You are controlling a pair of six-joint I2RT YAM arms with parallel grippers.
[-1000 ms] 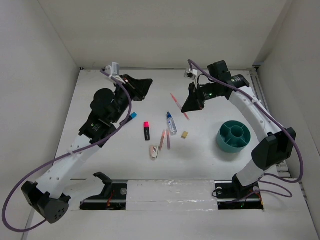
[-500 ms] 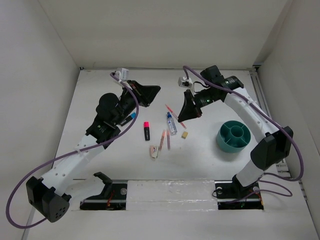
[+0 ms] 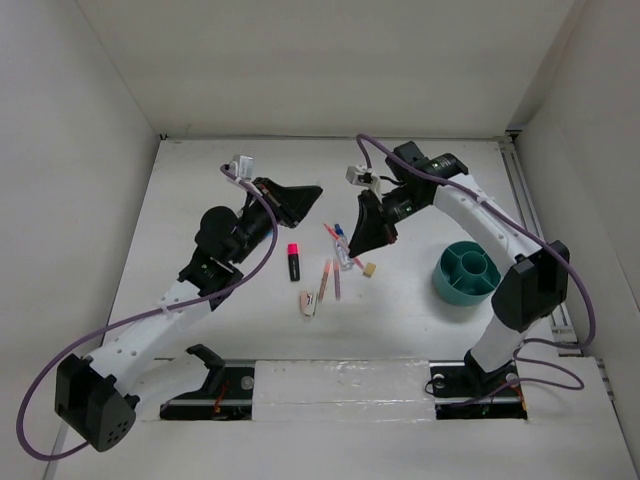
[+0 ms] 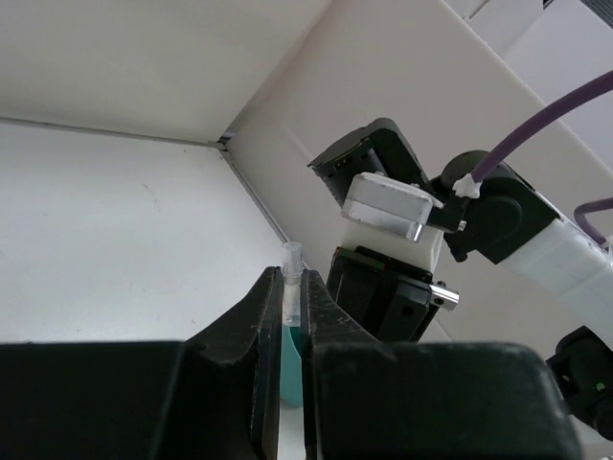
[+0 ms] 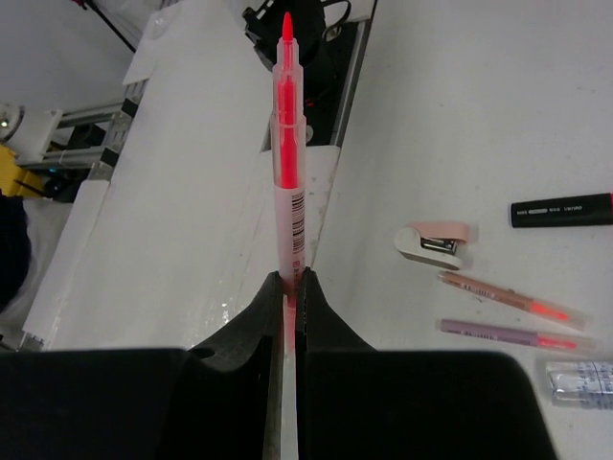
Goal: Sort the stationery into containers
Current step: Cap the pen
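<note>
Left tool (image 4: 292, 287) is clamped narrow on a thin clear-tipped pen (image 4: 290, 257). Pink-capped highlighter (image 3: 294, 262), stapler (image 3: 309, 302), two loose pens (image 3: 337, 284), bottle (image 3: 345, 255) and eraser (image 3: 370, 270) lie on the worktop (image 3: 420, 335). Right tool (image 5: 287, 287) grips a pink-orange pen (image 5: 288, 163), held off the worktop. Teal cup (image 3: 447, 290) appears empty, so sorting has barely begun.

Teal round organiser cup (image 3: 452, 293) – upright, divided inside, on the table's right side, well apart from the rest. Mid-table cluster:
- black highlighter w/ pink cap (image 3: 294, 262)
- pinkish stapler (image 3: 309, 302), nearest the front edge
- thin orange pen (image 3: 325, 280) and thin purplish pen (image 3: 337, 283), side by side, approx. parallel
- tan eraser cube (image 3: 369, 269)
- clear bottle (image 3: 346, 258), lying flat, partly hidden

Neon-pink pen (image 5: 287, 172) – pinched in the right gripper (image 5: 290, 280), tip pointing away from it. Left gripper (image 4: 290, 287) pinches a thin clear-tipped item (image 4: 290, 261), type unclear.
</note>
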